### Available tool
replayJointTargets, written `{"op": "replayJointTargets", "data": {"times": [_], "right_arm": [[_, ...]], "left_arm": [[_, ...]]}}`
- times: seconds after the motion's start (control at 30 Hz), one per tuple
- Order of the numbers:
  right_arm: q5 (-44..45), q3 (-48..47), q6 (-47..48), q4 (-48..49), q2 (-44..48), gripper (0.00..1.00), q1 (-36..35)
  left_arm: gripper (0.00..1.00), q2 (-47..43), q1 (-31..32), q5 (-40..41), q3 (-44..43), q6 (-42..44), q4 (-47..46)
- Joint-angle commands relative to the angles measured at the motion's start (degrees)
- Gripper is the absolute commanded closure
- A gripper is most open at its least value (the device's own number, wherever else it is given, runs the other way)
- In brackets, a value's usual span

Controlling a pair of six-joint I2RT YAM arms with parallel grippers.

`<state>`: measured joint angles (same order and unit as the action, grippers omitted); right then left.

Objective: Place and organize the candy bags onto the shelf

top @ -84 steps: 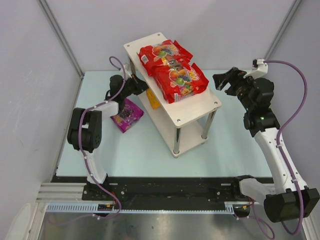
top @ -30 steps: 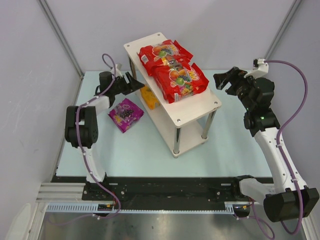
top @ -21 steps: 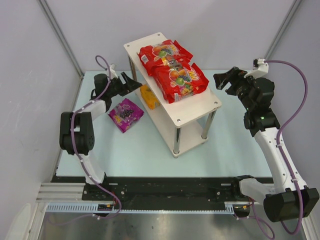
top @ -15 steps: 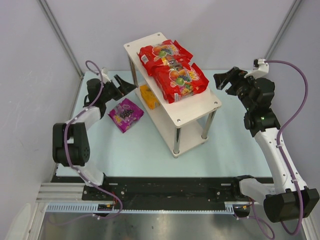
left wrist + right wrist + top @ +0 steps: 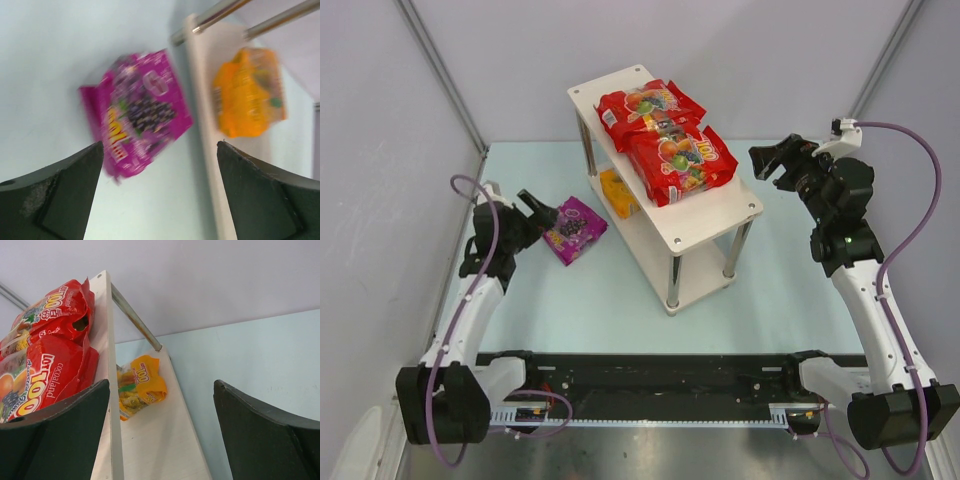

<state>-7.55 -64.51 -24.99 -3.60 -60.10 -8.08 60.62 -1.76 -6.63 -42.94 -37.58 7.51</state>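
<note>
Pale-blue table [image 5: 620,290], grey walls [image 5: 720,50]. Orange bag [image 5: 616,193] half hidden under shelf [image 5: 730,215] top; purple bag [image 5: 140,112] blurry. Left gripper [image 5: 537,206], right gripper [image 5: 764,163]: jaws apart, empty.

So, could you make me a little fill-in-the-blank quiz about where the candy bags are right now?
The top board of the shelf holds ___ red bags.
The orange bag lies on the ___ board.
The fourth bag, lying on the table, is ___.
The left gripper and the right gripper both stand ___, holding nothing.
Missing words: two; lower; purple; open.
</note>
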Motion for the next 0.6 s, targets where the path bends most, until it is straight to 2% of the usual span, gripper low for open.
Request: {"op": "replayJointTargets", "data": {"times": [0.0, 0.27, 0.57], "right_arm": [[-0.62, -0.26, -0.32, 0.7, 1.3, 0.11, 0.17], [-0.45, -0.26, -0.06, 0.52, 1.65, 0.11, 0.17], [0.34, -0.26, 0.73, 0.34, 1.91, 0.11, 0.25]], "left_arm": [[0.0, -1.38, -0.09, 6.55, 5.39, 0.76, 7.7], [0.0, 4.94, 0.0, 3.73, 9.72, -1.18, 1.55], [0.0, 12.41, -0.35, 2.24, 2.87, 1.63, 1.89]]}}
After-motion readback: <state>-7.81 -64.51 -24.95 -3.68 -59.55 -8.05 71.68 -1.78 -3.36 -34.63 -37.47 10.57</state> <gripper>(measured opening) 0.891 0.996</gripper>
